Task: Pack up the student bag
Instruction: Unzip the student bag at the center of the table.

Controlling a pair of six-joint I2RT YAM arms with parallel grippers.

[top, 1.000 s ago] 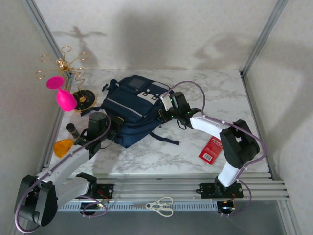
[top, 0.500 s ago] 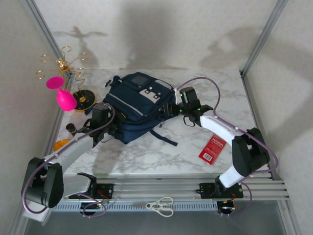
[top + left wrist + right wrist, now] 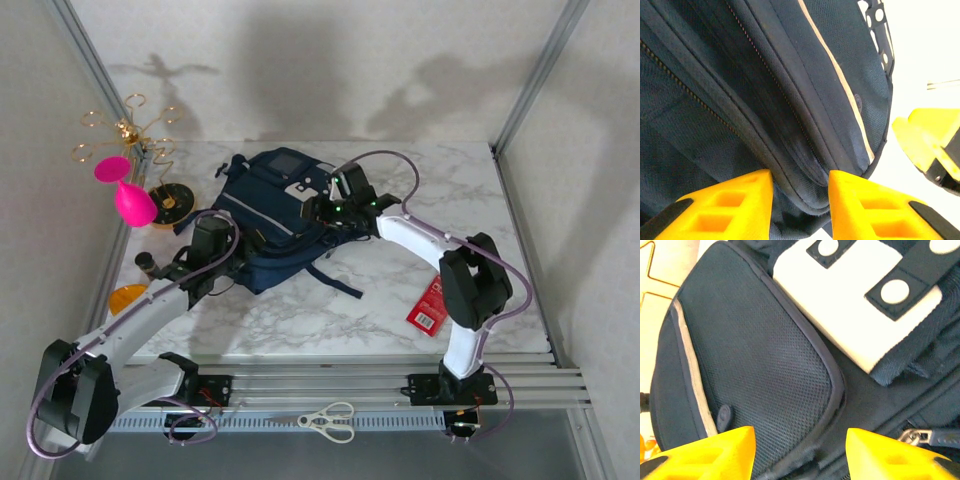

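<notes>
The student bag (image 3: 268, 212) is a navy-blue backpack lying flat at the back middle of the marble table, with its white patch (image 3: 855, 305) and pale stripe (image 3: 837, 80) facing up. My left gripper (image 3: 236, 262) is at the bag's near-left edge. In the left wrist view its yellow fingers (image 3: 740, 197) stand apart, and a zipped fold of the bag (image 3: 800, 170) lies between them. My right gripper (image 3: 322, 208) hovers over the bag's right side. It is open (image 3: 800, 442), above the mesh pocket (image 3: 760, 375) and a zip pull (image 3: 920, 435).
A pink goblet shape (image 3: 128, 196) and a gold wire stand (image 3: 125, 130) are at the far left. An orange item (image 3: 128, 298) and a small dark cylinder (image 3: 148, 263) lie by the left arm. A red packet (image 3: 432, 305) is at the right and scissors (image 3: 328, 420) lie on the front rail.
Both grippers have opened. The right gripper swung left from the bag's right edge to above its top. The bag shifted slightly toward the back.
</notes>
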